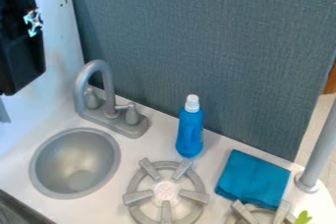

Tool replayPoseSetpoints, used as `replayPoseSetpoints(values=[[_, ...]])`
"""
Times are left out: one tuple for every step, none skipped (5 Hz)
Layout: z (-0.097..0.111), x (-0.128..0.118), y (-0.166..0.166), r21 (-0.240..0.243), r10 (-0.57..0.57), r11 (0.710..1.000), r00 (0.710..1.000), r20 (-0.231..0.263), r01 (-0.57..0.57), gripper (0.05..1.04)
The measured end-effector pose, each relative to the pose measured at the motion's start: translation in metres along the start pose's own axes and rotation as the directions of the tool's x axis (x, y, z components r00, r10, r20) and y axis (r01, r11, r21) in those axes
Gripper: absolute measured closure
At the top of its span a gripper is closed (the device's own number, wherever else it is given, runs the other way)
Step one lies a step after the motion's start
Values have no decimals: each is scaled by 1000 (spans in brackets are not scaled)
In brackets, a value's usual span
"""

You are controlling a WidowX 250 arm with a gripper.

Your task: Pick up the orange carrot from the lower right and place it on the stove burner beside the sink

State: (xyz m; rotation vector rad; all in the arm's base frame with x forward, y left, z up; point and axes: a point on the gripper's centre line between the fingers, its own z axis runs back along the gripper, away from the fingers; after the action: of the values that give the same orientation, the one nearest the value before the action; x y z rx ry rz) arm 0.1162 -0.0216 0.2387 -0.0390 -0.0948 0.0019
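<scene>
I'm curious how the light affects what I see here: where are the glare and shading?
In the camera view, the metallic sink basin has a soft bright patch low inside; also in the camera view, the faucet carries pale highlights, the blue cloth is darker along its front edge, and the black arm looks mostly dark.

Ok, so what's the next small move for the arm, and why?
Probably a short shift toward the blue bottle, kept high. The black arm hangs at the view's upper left, and the tap stands between the two in this view, so height should help clear the spout. The bottle stands upright, just behind the burner.
</scene>
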Motion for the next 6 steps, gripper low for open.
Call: replayPoseSetpoints(values=[[-4, 1, 0, 0, -6, 1000, 1000, -5, 6, 83], [-62, 37, -9, 52, -153, 986, 984, -88, 158, 83], [-92, 59, -19, 114, -299, 945, 951, -82, 307, 83], [-130, 81, -37, 165, -496, 856, 868, -8, 490, 83], [-171, 100, -63, 170, -594, 798, 802, 60, 579, 83], [-214, 111, -93, 157, -645, 764, 743, 179, 626, 83]])
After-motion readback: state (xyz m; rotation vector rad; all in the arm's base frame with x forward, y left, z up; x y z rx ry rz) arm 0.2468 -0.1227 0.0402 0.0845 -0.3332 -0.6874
